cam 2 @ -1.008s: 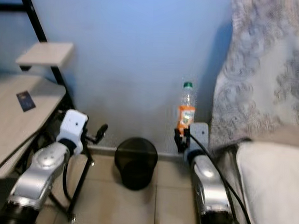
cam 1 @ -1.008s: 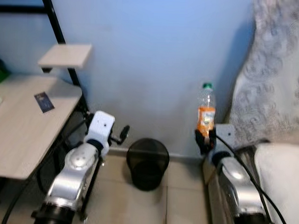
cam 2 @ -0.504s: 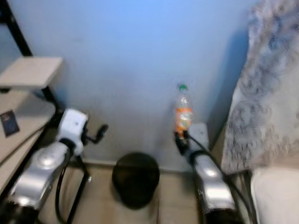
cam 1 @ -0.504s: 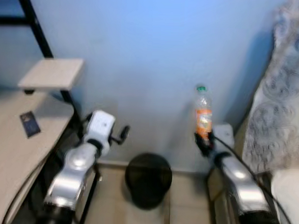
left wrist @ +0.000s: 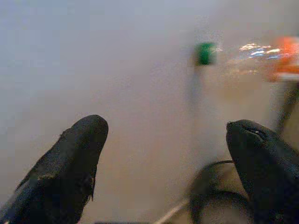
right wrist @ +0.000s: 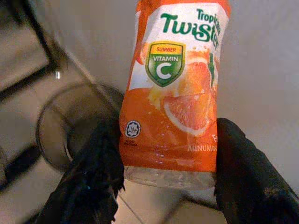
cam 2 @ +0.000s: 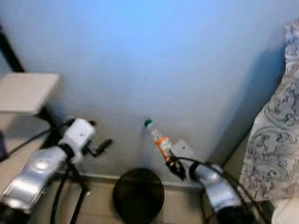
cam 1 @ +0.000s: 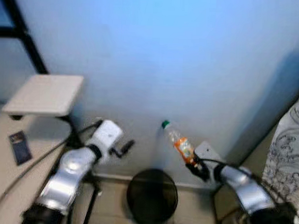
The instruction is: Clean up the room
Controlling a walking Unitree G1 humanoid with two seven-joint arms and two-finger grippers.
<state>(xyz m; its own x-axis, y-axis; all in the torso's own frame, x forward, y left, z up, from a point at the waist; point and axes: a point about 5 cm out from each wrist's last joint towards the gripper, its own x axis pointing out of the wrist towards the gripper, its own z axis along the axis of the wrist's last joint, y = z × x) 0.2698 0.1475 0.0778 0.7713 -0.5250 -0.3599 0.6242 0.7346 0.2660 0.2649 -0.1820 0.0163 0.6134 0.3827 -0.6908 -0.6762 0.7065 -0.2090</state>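
Right wrist view, right pincer (right wrist: 166, 182) gripping "Tropicana Twister" bottle (right wrist: 175, 88), "Vitamin C" badge

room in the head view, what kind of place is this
Probably a bedroom corner in a home: a patterned bedspread on the right, a light wood desk on the left, and a black mesh wastebasket against the blue wall.

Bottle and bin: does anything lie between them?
No. In the left eye view the bottle, held by the right gripper, tilts above the black bin with bare wall between.
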